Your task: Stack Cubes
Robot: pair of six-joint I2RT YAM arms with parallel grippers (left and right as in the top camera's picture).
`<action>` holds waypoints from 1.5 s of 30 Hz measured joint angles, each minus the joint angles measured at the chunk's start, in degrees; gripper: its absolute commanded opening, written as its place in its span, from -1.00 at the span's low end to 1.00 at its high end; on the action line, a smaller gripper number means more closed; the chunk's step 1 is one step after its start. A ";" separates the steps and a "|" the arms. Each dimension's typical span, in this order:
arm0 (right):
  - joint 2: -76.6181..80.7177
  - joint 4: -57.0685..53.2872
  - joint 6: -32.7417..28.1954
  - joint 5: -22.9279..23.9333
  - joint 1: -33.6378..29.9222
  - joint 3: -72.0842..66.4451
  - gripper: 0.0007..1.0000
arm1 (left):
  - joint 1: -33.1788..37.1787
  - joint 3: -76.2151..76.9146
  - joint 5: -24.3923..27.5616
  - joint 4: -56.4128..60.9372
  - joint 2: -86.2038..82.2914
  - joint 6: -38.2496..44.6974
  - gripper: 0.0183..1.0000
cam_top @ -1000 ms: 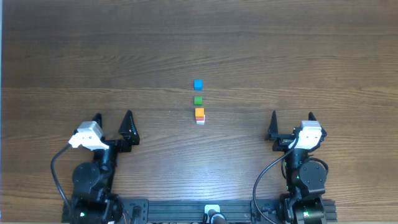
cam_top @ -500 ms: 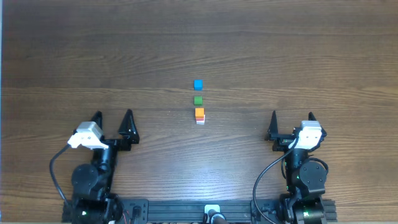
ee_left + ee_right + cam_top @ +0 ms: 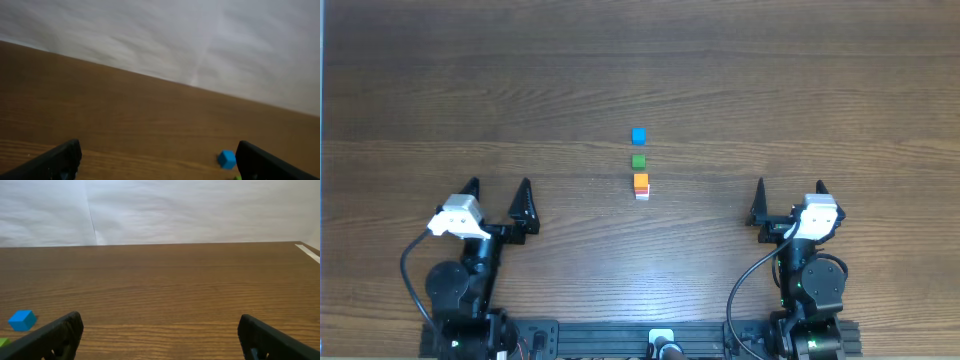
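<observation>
You had the left gripper (image 3: 499, 186) released, jaws spread wide, near its base at the left of the wooden table (image 3: 640, 60). At mid-table the cubes lay in a line running away from the bases. The orange cube (image 3: 641, 181) was nearest, resting on a red cube on top of a pale cube (image 3: 642, 194). The green cube (image 3: 638, 161) sat just beyond, apart from it, and the blue cube (image 3: 638, 136) was farthest. You had the right gripper (image 3: 789, 186) likewise released, gripping nothing, at the right.
</observation>
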 measured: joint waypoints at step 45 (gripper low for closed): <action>0.11 -5.44 5.35 -6.43 0.00 3.91 0.99 | 0.00 0.00 0.42 -1.03 -0.02 8.90 1.00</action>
